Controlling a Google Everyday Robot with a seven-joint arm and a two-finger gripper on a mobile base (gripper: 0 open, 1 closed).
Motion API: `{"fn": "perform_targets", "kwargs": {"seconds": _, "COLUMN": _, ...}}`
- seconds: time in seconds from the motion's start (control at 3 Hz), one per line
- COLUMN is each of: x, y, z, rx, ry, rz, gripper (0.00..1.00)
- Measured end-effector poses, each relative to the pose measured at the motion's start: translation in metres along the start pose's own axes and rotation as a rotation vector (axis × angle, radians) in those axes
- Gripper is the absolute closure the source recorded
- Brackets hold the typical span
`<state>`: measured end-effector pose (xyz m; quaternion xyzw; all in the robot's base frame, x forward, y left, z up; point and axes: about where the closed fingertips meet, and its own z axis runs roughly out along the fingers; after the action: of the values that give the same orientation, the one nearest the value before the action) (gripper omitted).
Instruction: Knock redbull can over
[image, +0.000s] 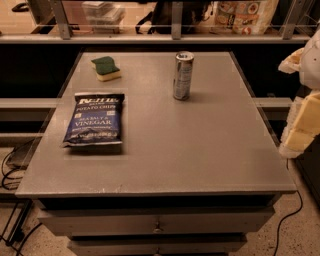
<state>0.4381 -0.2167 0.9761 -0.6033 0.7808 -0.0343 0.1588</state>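
The redbull can stands upright on the grey table, towards the back and a little right of the middle. It is slim, silver and blue, with a shiny top rim. My gripper shows only as white and yellowish parts at the right edge of the view, beyond the table's right side. It is well apart from the can, to the can's right and nearer the front, and touches nothing on the table.
A blue potato chip bag lies flat on the left of the table. A green and yellow sponge lies at the back left. A railing and shelf run behind the table. Cables lie on the floor at the left.
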Motion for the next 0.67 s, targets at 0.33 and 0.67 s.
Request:
{"fn": "perform_targets", "kwargs": {"seconds": 0.33, "x": -0.0005, "y": -0.0003, "z": -0.0005, "rx": 0.003, "ry": -0.002, "rz": 0.0, "gripper": 0.0}}
{"fn": "perform_targets", "kwargs": {"seconds": 0.67, "x": -0.0077, "y": -0.0048, "z": 0.0078, "rx": 0.002, "ry": -0.08, "rz": 0.0, "gripper": 0.0}}
